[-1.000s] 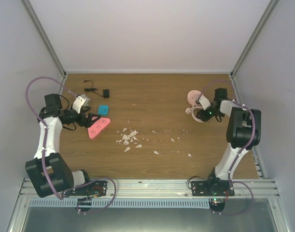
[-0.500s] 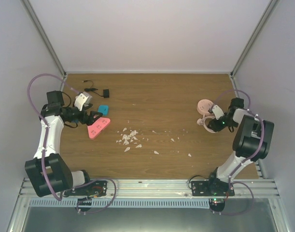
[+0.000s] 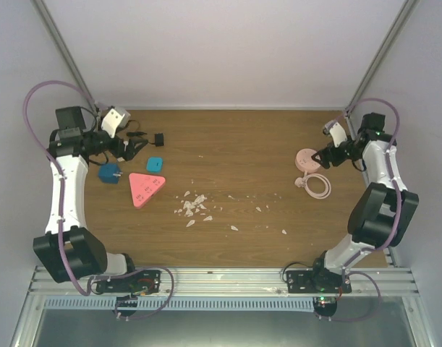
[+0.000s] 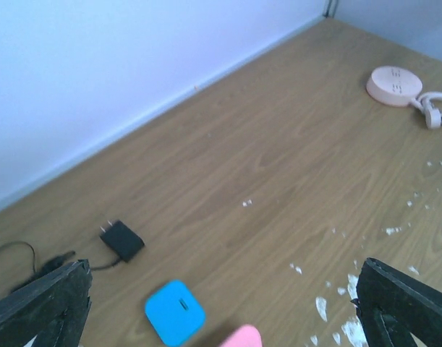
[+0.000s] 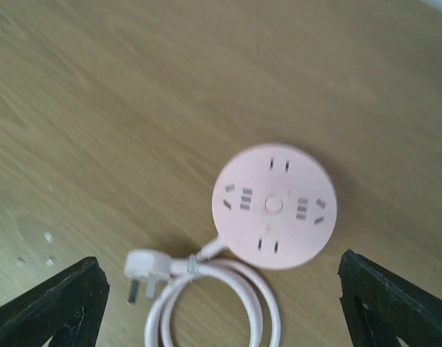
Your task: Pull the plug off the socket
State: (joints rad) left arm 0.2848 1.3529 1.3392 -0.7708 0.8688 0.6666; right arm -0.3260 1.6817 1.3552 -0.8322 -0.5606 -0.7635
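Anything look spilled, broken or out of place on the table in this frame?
Yes: white flakes lie scattered across the middle of the table, near the pink triangular socket. They look like loose debris; their source isn't visible.

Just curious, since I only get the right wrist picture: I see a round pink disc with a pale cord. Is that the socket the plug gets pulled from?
Observer: No. The socket is a pink triangle on the left side of the table, seen from the top camera.
Operator: Is a plug in it?
Observer: Nothing sticks out of it. A blue plug lies flat to its left, not touching it.
Operator: Is that side's gripper holding anything?
Observer: No, the left gripper is open and empty, toward the back left corner.
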